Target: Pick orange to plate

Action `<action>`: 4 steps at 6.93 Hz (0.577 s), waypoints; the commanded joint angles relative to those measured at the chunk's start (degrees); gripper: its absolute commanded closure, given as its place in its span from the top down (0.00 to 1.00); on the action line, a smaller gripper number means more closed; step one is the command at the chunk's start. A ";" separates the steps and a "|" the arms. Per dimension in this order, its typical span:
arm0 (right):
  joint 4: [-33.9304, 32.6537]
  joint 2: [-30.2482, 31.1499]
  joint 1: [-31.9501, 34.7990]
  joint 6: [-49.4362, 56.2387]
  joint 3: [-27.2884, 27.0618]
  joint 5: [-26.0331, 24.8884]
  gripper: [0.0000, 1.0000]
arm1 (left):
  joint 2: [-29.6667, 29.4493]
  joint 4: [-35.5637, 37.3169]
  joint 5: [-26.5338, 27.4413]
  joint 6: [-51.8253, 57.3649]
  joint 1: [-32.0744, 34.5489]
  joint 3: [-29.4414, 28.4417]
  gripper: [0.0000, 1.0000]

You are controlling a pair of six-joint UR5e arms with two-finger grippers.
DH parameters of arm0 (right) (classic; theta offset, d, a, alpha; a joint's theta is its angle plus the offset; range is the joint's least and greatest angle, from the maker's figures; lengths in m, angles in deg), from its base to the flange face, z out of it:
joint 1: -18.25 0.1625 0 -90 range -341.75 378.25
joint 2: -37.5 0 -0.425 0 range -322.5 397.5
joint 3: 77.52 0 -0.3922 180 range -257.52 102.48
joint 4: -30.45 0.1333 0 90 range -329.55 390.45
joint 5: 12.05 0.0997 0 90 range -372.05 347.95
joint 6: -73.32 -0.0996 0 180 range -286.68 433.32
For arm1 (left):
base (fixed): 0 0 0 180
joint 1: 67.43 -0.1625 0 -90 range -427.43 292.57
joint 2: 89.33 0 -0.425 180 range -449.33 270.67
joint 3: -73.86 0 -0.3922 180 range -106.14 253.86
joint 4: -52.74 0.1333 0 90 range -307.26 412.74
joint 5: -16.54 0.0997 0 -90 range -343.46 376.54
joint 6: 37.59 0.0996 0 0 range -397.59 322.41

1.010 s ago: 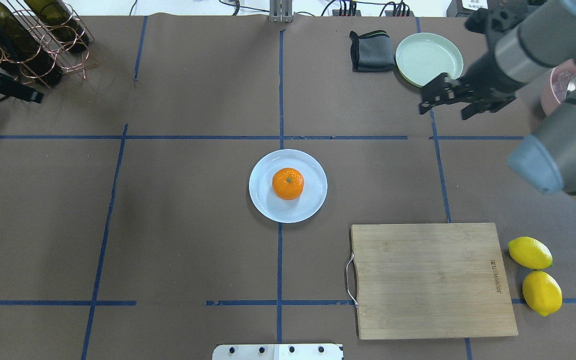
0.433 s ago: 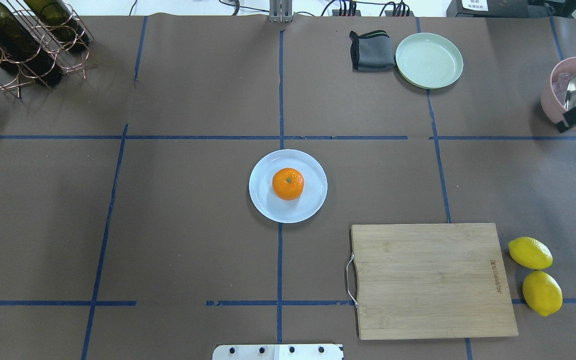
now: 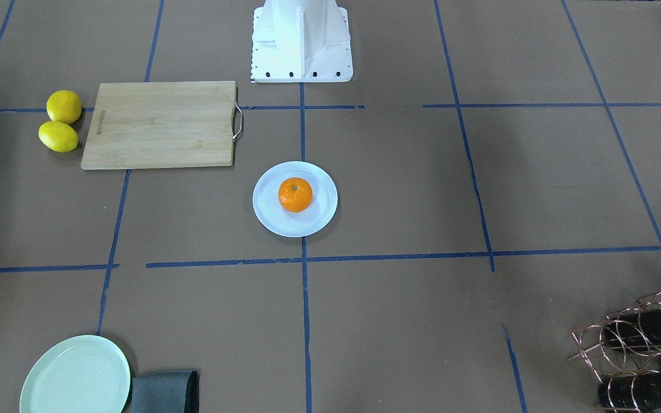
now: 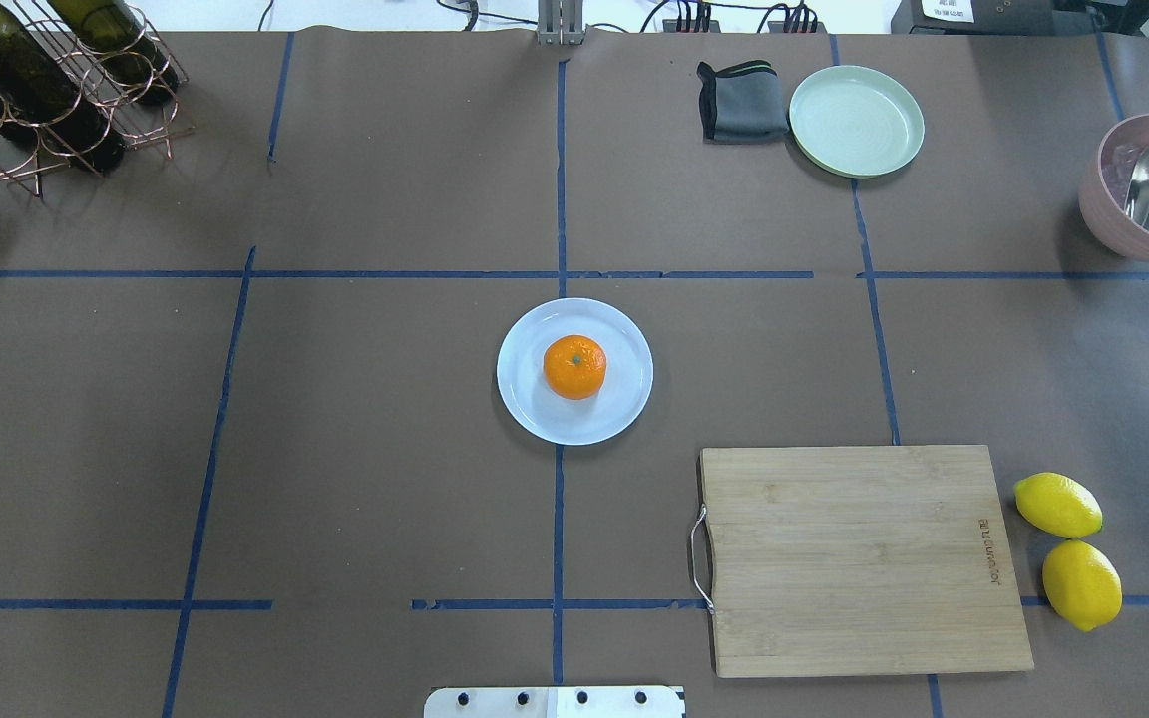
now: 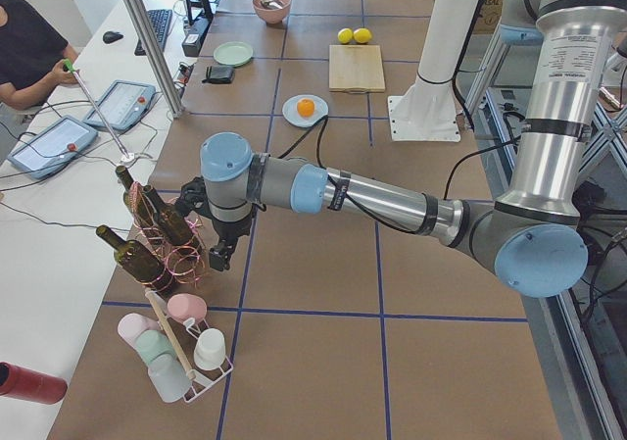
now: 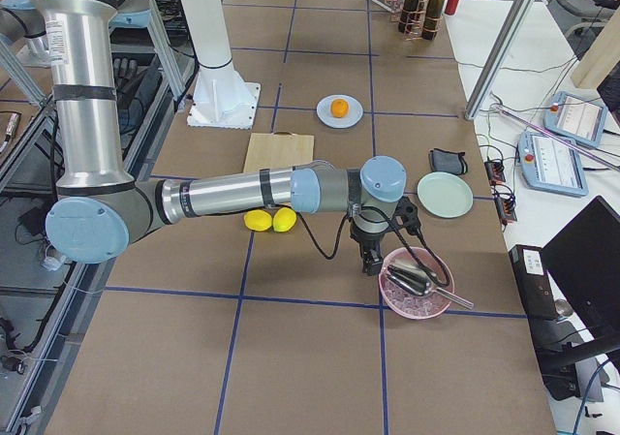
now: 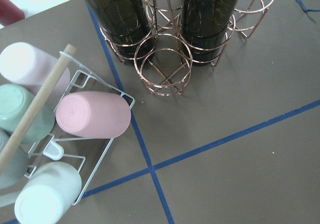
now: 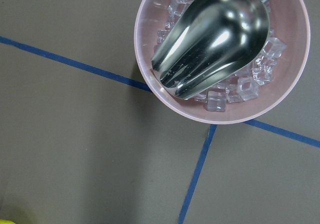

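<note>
The orange (image 4: 574,366) rests upright in the middle of the white ridged plate (image 4: 624,404) at the table's centre, also clear in the front-facing view as orange (image 3: 295,194) on plate (image 3: 322,215). Neither gripper is near it. My left gripper (image 5: 219,257) shows only in the exterior left view, hanging by the bottle rack at the table's left end. Only the exterior right view shows my right gripper (image 6: 371,264), beside the pink bowl at the right end. Both are open.
A mint-green plate (image 4: 856,120) and grey cloth (image 4: 742,101) lie at the back right. A wooden cutting board (image 4: 859,558) and two lemons (image 4: 1057,504) sit front right. A pink ice bowl (image 4: 1103,229) with a scoop stands far right, and a copper bottle rack (image 4: 46,80) back left.
My right arm has pulled back out of the overhead view past its right edge, uncovering the pink bowl. The left gripper left the top-left corner. Orange and plate have not moved.
</note>
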 commanded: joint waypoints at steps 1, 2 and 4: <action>-1.67 -0.75 0.50 1.25 0.18 -1.93 1.00 | 4.38 -1.52 -0.23 0.19 -0.27 0.59 1.00; -1.67 -1.97 0.84 1.34 0.35 -3.95 1.00 | 5.00 -1.79 -0.41 0.28 -0.88 0.59 1.00; -1.58 -1.19 0.76 0.99 0.62 -3.01 1.00 | 5.01 -5.02 -1.47 0.19 -1.24 0.68 1.00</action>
